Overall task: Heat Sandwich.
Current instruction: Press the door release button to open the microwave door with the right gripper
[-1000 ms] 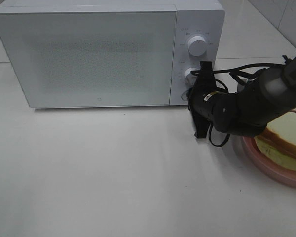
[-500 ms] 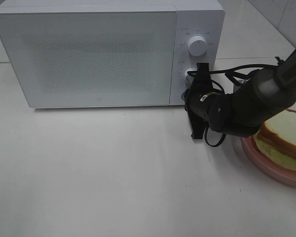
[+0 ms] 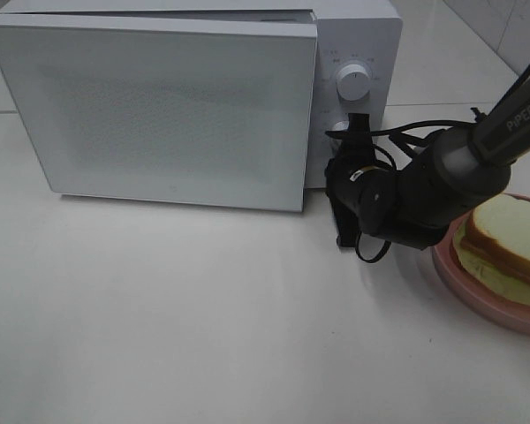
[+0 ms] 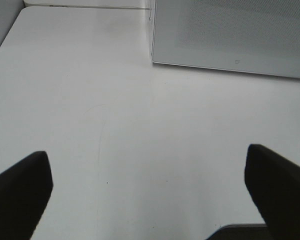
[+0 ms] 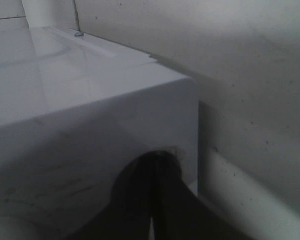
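Sandwich (image 3: 503, 238) sits on the plate (image 3: 477, 296) far right, partly cut off; my right gripper (image 3: 340, 177) meets the microwave (image 3: 358, 35) beside its ajar door (image 3: 159, 106). Left wrist view: my left gripper (image 4: 150, 200) is spread wide above the table (image 4: 90, 100). Right wrist view: fingers (image 5: 132, 200) pinched together, tips dark and blurred.

right arm (image 3: 424, 199): matte black, bulbous rounded joint housings. the upper link, toward 2 o'clock in the overhead view, is a grey cylinder with white "piper" lettering. loose black cables (image 3: 397, 132) loop over the wrist at 12 o'clock and hang under it at 6 o'clock. right gripper (image 3: 343, 181): black, flat, narrow, carrying a small pale mark (image 3: 357, 174), possibly a sticker, unreadable. left gripper (image 4: 147, 165): two blunt, plain black fingers (image 4: 20, 192).
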Robot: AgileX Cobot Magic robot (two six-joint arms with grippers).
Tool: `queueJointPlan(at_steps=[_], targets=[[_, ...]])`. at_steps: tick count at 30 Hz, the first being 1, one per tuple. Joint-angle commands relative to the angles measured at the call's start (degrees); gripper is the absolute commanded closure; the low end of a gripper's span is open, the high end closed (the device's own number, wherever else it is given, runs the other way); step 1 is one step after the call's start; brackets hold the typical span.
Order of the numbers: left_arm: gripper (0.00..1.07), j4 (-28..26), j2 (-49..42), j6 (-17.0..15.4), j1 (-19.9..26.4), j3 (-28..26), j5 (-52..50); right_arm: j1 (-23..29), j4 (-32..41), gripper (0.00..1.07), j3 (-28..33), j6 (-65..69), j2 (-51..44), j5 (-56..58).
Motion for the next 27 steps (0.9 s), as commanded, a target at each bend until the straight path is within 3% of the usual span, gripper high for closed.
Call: queueJointPlan(at_steps=[1,16,20,27], targets=[[0.09,0.11,-1.26,-0.34,-0.17,0.0,-0.63,-1.78,-0.86,1.07,-5.04,-1.6,0.11,-14.27],[0.09,0.11,-0.97,-0.34,-0.17,0.0,-0.63,-1.66,-0.92,1.07,-4.58,-2.35,0.0,-12.89],[0.09,0.11,-0.97,-0.34,-0.17,0.0,-0.63,-1.66,-1.03,1.07,-2.35,-1.6,-1.43,-5.33],[0.09,0.11,-0.97,-0.34,-0.17,0.0,-0.63,-0.92,-1.15,1.07,0.17,-1.49,-3.27,-3.95]])
